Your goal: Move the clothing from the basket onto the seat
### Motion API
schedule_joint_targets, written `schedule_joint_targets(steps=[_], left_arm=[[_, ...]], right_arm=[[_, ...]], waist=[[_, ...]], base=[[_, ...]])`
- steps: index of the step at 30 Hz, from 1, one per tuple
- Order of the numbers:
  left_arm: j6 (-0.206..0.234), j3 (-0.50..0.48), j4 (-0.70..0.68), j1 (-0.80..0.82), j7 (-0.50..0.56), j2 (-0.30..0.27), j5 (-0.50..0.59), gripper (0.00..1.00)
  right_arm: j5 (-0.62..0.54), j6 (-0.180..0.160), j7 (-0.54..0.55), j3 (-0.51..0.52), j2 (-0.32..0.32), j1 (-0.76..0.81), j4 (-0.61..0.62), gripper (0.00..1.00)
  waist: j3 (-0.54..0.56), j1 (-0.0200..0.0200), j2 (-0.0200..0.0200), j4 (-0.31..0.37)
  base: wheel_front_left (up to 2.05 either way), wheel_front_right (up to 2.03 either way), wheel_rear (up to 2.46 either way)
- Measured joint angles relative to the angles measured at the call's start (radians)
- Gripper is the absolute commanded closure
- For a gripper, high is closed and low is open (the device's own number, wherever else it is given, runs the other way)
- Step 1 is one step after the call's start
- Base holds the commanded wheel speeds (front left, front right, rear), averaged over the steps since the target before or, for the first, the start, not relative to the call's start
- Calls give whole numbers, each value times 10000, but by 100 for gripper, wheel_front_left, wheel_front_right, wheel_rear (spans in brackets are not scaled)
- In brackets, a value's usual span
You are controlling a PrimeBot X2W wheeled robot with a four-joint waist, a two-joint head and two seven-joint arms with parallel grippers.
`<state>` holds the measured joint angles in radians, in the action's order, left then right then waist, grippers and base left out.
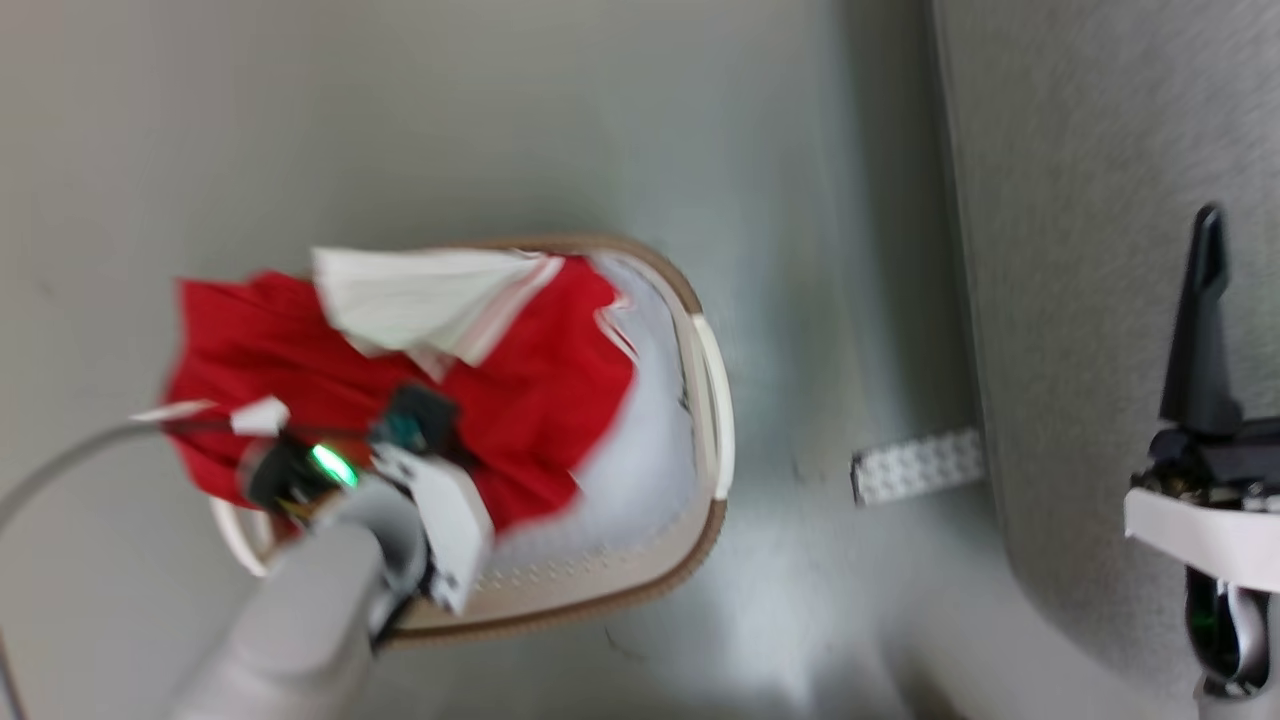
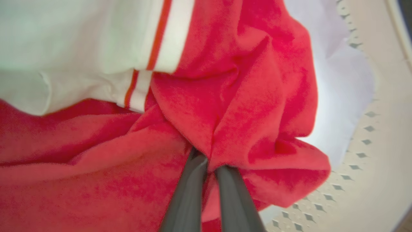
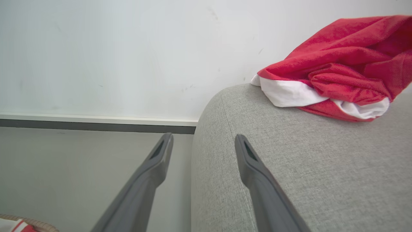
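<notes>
Apparently over the basket (image 1: 600,585), left hand (image 2: 210,162) pinches the clothing (image 2: 251,106); right hand (image 3: 203,138) gapes by the seat (image 3: 322,167).

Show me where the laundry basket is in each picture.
Head view: basket, centre-left, lower half.
Left wrist view: basket, holed wall along the right edge.
Right wrist view: basket, brown rim in the bottom-left corner.
Shared landmark: the red-and-white clothing in it.
</notes>
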<state>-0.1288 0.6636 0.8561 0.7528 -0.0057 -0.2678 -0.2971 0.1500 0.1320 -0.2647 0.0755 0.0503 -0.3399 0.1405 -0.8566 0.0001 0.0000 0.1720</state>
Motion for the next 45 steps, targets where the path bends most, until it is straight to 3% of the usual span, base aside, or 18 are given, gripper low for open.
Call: schedule_joint_targets(steps=[8, 15, 19, 26, 31, 35, 45], left_arm=[[-29, 746, -1198, -1391, -495, -259, -2080, 100], [104, 403, -2989, -2431, -587, -769, -3164, 100], [548, 58, -4278, -3150, -474, -1083, -3584, 100], [1760, -545, -6663, -3938, -483, -1601, -3664, 100], [2393, -842, -7624, -4307, -631, -1850, -3699, 100], [2685, -1055, -8117, -4394, -675, -1983, -3685, 100], [2943, -1001, -8727, -4438, -439, -2119, -3547, 100]], right_arm=[[-362, 0, 0, 213, -4, 794, -1022, 0], [-541, 0, -2, 211, -6, 1782, -1893, 0], [-579, 0, 0, 0, -12, 2309, -2288, 0], [-700, 0, -2, -211, -8, 3168, -2746, 0], [-945, 0, 0, -236, -12, 3748, -2951, 0], [-911, 0, -2, -198, -6, 3903, -2972, 0], [-780, 0, -2, -600, -4, 4088, -2934, 0]], waist=[[2281, -2, 0, -515], [4457, -4, 0, -1005], [5609, -5, 0, -1238], [7348, -6, 0, -1475], [8346, -6, 0, -1526], [8856, -5, 0, -1515], [9247, -3, 1, -1471]], base=[[0, 0, 0], [0, 0, 0], [0, 0, 0], [0, 0, 0], [0, 0, 0], [0, 0, 0], [0, 0, 0]])
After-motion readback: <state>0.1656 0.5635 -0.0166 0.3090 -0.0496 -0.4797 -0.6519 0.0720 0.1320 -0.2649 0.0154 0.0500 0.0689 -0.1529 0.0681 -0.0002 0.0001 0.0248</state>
